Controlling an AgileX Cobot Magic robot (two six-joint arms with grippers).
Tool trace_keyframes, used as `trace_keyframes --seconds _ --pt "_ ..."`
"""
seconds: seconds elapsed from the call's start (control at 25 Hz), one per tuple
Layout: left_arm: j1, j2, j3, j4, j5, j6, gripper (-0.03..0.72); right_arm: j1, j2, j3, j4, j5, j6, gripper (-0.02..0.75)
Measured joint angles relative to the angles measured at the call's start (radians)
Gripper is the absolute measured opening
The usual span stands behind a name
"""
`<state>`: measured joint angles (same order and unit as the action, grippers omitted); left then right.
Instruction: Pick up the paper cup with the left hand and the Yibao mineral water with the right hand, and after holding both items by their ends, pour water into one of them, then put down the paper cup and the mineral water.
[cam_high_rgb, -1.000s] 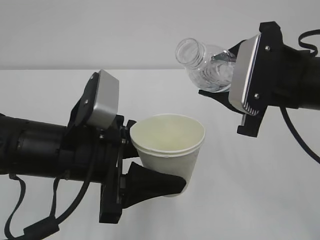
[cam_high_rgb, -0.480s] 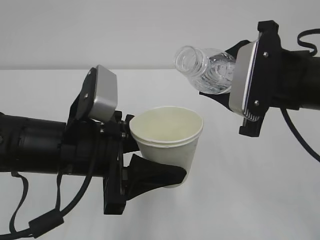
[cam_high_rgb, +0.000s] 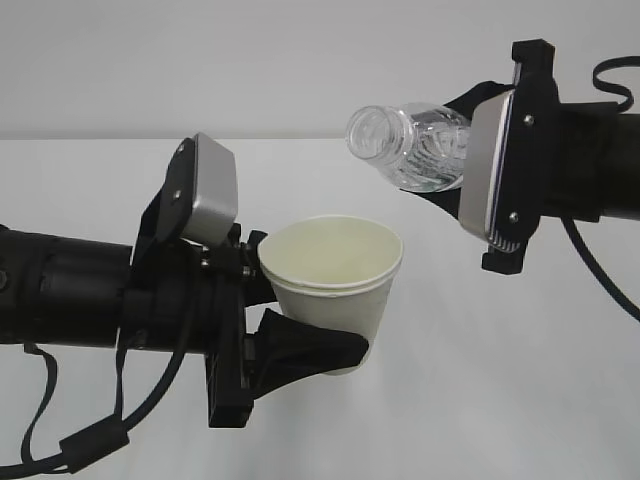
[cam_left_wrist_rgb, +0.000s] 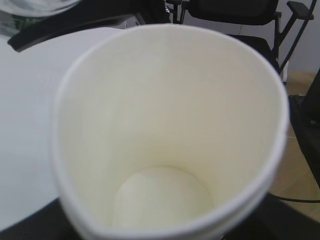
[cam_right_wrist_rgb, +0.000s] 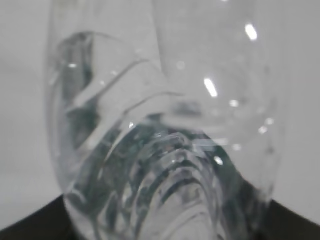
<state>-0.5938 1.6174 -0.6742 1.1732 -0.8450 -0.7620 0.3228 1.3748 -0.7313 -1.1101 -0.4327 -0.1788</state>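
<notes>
The white paper cup (cam_high_rgb: 335, 285) stands upright in the air, held low by my left gripper (cam_high_rgb: 300, 330), whose black fingers (cam_high_rgb: 310, 352) are shut on its base. The left wrist view looks straight into the cup (cam_left_wrist_rgb: 165, 150); its cream inside looks dry. My right gripper (cam_high_rgb: 455, 165) is shut on the Yibao mineral water (cam_high_rgb: 410, 145), a clear uncapped bottle tilted nearly level, its mouth pointing left, above and just right of the cup's rim. The bottle (cam_right_wrist_rgb: 165, 150) fills the right wrist view. Its green label is hidden. No water stream shows.
A white table (cam_high_rgb: 520, 380) lies below both arms, with a grey wall behind. Black cables (cam_high_rgb: 60, 440) hang under the left arm. Dark chairs (cam_left_wrist_rgb: 235, 15) and floor show beyond the table edge in the left wrist view.
The bottle has tipped further, its mouth dropping slightly and turning left. The left gripper with the cup has barely moved.
</notes>
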Motion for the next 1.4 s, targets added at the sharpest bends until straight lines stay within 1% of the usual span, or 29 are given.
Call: trace_keyframes --seconds 0.44,0.96,1.4 --pt "0.000 0.010 0.000 0.000 0.016 0.000 0.435 0.000 0.000 -0.002 0.000 0.000 -0.059 0.417" --pt "0.000 0.010 0.000 0.000 -0.033 0.000 0.435 0.000 0.000 -0.002 0.000 0.000 -0.143 0.417" --pt "0.000 0.010 0.000 0.015 -0.035 0.000 0.435 0.000 0.000 -0.002 0.000 0.000 -0.207 0.417"
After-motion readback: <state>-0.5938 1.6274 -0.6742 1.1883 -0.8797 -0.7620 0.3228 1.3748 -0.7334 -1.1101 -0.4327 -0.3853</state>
